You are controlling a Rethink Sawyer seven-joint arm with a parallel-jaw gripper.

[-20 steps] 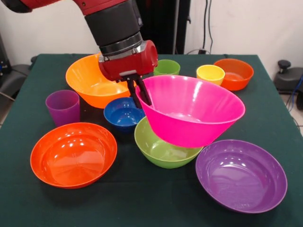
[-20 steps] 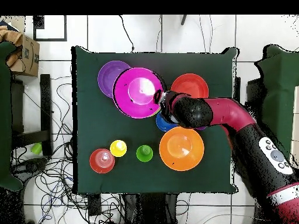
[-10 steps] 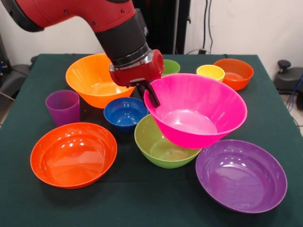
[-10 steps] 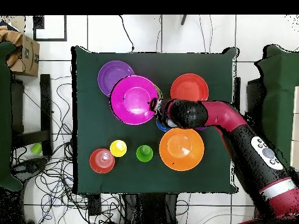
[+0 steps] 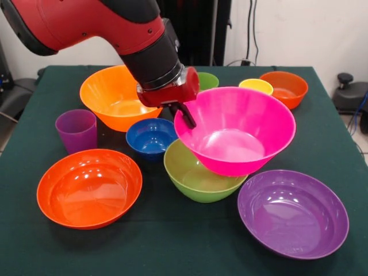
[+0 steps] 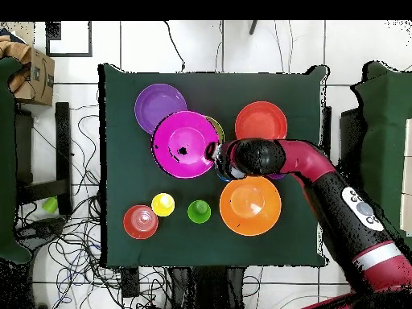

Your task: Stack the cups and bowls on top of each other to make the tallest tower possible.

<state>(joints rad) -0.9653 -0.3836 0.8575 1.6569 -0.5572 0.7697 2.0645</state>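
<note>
– Where's the pink bowl (image 5: pixel 236 129) rn?

– Up off the worktop (image 5: pixel 172 241), hanging tilted over the lime green bowl (image 5: pixel 198 178). It covers most of the green one's far side. Can't tell if the two touch underneath.

– And the hand (image 5: pixel 183 115)?

– Closed on the pink bowl's rim, on the side nearest the blue bowl (image 5: pixel 150 137). One finger shows inside the rim, the other is hidden behind the wall. The red and black arm (image 5: pixel 115 29) comes in from the upper left w/ the wrist bent toward the bowl.

– From above?

– Pink bowl (image 6: pixel 185 145) sits nearly on top of the lime one (image 6: pixel 217 129); only a thin green sliver peeks out beside it. The hand (image 6: pixel 219 154) meets it at its edge.

– What's around it?

– Big purple bowl (image 5: pixel 293 213) just beside the lime one, front right. Blue bowl right next to the lime one on the other side. Large orange bowl (image 5: pixel 115 98) behind the blue one, partly behind the wrist. Flat red-orange bowl (image 5: pixel 89 187) front left, purple cup (image 5: pixel 76 129) behind that.

– Back of the worktop?

– Green cup (image 5: pixel 205 80) peeking out past the wrist, yellow cup (image 5: pixel 256 86) just behind the pink rim, and a small red-orange bowl (image 5: pixel 284 89) next to the yellow one. All upright, none stacked.

– Anything else?

– Off the worktop, overhead, a cardboard box (image 6: pixel 28 76) at one side and cables (image 6: pixel 76 241) on the floor.
</note>
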